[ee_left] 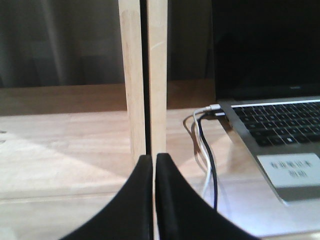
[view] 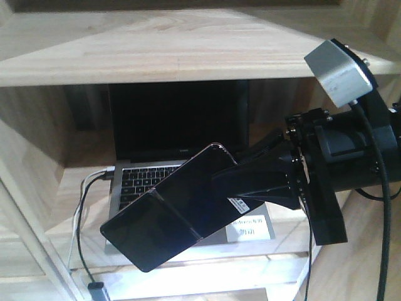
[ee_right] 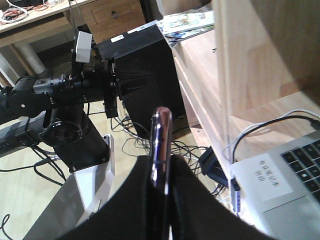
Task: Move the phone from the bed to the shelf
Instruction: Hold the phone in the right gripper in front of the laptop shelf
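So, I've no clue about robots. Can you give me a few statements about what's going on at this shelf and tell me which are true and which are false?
1. The phone is clamped in the right gripper, off the shelf. True.
2. The laptop has its lid closed. False: it stands open on the shelf, with a dark screen.
3. The left gripper is carrying something. False: its jaws are pressed together with nothing between them.
4. Cables run to the laptop's side. True: a white one and a dark one.
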Controlling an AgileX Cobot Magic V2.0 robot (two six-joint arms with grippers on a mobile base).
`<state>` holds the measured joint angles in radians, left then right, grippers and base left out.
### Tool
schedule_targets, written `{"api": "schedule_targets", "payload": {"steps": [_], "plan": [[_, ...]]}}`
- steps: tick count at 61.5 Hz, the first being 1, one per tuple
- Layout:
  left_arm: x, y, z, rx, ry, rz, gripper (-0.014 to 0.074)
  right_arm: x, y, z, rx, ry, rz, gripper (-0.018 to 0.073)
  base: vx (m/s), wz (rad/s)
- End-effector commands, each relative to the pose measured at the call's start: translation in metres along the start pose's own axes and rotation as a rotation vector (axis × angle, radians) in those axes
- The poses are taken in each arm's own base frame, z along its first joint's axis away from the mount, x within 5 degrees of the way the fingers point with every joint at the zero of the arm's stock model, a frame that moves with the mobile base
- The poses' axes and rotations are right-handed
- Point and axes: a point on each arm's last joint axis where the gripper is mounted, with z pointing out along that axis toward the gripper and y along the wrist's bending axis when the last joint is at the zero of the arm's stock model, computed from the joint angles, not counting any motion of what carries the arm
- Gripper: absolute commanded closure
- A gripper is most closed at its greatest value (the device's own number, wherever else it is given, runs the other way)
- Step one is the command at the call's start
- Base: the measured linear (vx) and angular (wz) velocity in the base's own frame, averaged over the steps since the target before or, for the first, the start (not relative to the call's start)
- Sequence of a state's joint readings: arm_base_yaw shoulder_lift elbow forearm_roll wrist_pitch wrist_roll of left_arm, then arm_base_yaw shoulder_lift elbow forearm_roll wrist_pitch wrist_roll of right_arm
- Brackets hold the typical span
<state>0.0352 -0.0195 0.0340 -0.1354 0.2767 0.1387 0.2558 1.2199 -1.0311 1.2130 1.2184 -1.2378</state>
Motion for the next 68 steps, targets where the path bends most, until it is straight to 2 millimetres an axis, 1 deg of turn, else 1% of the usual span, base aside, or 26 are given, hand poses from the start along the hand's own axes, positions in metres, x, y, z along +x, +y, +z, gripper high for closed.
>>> {"api": "schedule_targets", "payload": {"steps": [1,29,68], "plan": [[-0.0061,0.0008,-0.0005,-0.010,-0.077,-0.013,0.0596,-0.0139,0.0167,-0.0071,-0.083,-0.075,-0.026,0.0561,0.12,0.01],[-0.0061,0.0008,-0.0005,-0.010,-0.077,-0.013,0.0596,-0.0139,0.0167,-0.0071,-0.083,-0.075,-0.026,0.0561,0.08,0.01],[-0.0061,0.0008,-0.0005,-0.010,-0.077,-0.013,0.0596,-0.0141,0.0162,-0.0071,-0.077,-0.077,-0.027,0.0561,0.00,0.00]]}}
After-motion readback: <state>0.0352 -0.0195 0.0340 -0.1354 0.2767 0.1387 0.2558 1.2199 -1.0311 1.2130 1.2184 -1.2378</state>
